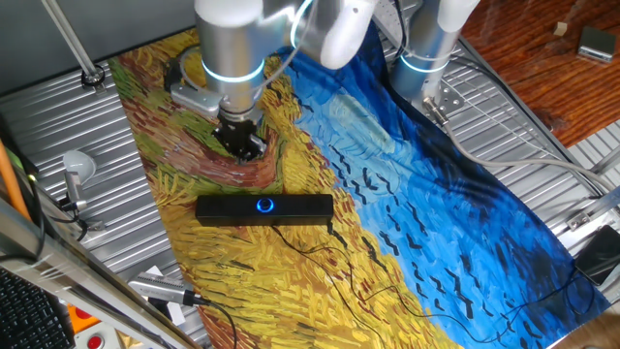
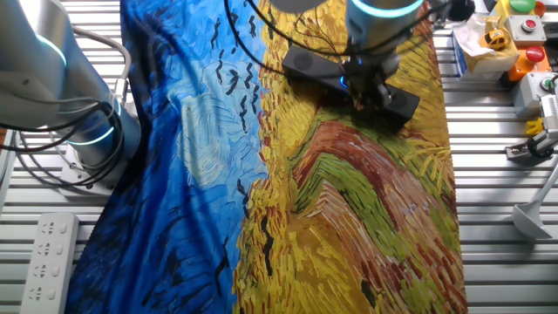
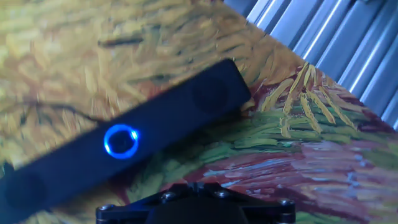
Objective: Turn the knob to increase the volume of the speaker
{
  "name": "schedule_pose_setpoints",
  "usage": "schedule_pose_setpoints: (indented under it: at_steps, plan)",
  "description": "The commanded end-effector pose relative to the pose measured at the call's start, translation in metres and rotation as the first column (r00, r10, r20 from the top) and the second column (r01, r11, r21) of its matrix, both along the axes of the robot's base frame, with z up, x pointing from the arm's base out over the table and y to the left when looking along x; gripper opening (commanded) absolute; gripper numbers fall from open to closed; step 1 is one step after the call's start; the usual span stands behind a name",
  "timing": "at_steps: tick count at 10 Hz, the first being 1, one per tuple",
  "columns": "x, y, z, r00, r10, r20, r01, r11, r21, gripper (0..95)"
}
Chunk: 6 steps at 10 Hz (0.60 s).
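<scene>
The speaker (image 1: 263, 208) is a long black bar lying on the painted cloth. Its knob (image 1: 264, 205) glows with a blue ring at the middle of the face. My gripper (image 1: 242, 147) hangs a little above the cloth, just behind the speaker and slightly left of the knob, and touches neither. Its jaws look closed together and hold nothing. In the other fixed view the gripper (image 2: 366, 92) hides the middle of the speaker (image 2: 401, 103). In the hand view the speaker (image 3: 186, 106) lies slantwise, with the knob (image 3: 121, 141) up and left of the gripper's tip (image 3: 194, 185).
A thin black cable (image 1: 320, 252) runs from the speaker across the cloth toward the front. A grey microphone-like object (image 1: 76, 170) stands at the left on the ribbed metal table. A second arm's base (image 1: 426, 48) stands at the back. A button box (image 2: 523, 26) sits at one corner.
</scene>
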<state>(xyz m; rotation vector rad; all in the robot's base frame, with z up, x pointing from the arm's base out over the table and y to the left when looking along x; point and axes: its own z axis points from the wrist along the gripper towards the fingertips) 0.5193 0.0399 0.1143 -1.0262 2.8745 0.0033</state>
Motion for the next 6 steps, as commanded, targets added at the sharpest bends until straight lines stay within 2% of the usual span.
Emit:
schedule_pose_setpoints:
  at_steps: [1, 2, 3, 6]
  plan:
    - [-0.0025, -0.0041, -0.0008, 1.000, -0.028, -0.006, 0.028, 1.000, 0.005, 0.0]
    - [-0.0025, -0.0041, -0.0008, 0.999, -0.044, -0.027, 0.044, 0.999, -0.006, 0.0]
    - [-0.0025, -0.0041, -0.0008, 0.997, -0.065, -0.033, 0.064, 0.998, -0.011, 0.0]
    - [-0.0024, -0.0091, -0.0052, 0.999, -0.040, -0.030, 0.039, 0.999, -0.036, 0.0]
